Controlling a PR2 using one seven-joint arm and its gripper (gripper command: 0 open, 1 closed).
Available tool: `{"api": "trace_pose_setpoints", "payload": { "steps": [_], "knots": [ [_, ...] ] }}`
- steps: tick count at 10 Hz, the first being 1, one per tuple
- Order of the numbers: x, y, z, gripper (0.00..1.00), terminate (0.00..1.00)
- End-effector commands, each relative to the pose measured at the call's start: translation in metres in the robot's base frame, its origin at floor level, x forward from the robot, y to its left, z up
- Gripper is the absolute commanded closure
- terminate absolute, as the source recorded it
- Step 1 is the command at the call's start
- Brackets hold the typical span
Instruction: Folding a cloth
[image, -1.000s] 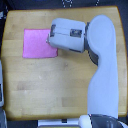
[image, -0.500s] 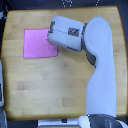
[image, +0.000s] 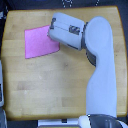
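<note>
The pink-magenta cloth (image: 39, 43) lies flat on the wooden tabletop (image: 45, 85), in the upper part toward the exterior view's left. My gripper (image: 51, 33) sits at the end of the white arm (image: 100, 65), over the cloth's upper right corner. The arm's body covers that corner and the right edge of the cloth. The fingers are not distinct in this small top-down view, so I cannot tell whether they are open or shut, or whether they touch the fabric.
The white arm runs from the bottom right up across the table's right half. A dark strip borders the table at the exterior view's left edge (image: 2, 75). Dark objects lie beyond the top edge (image: 67, 4).
The gripper end has shifted very slightly upward over the cloth's right corner. The cloth itself has turned a little, its right side now higher.
</note>
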Motion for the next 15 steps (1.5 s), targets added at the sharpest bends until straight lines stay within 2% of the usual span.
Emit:
{"api": "trace_pose_setpoints", "payload": {
  "steps": [1, 5, 9, 15],
  "knots": [
    [-0.008, -0.009, -0.012, 1.0, 0.0],
    [-0.002, -0.011, -0.004, 1.0, 0.0],
    [-0.002, -0.009, -0.008, 1.0, 0.0],
    [-0.004, -0.02, 0.004, 1.0, 0.0]
  ]
}}
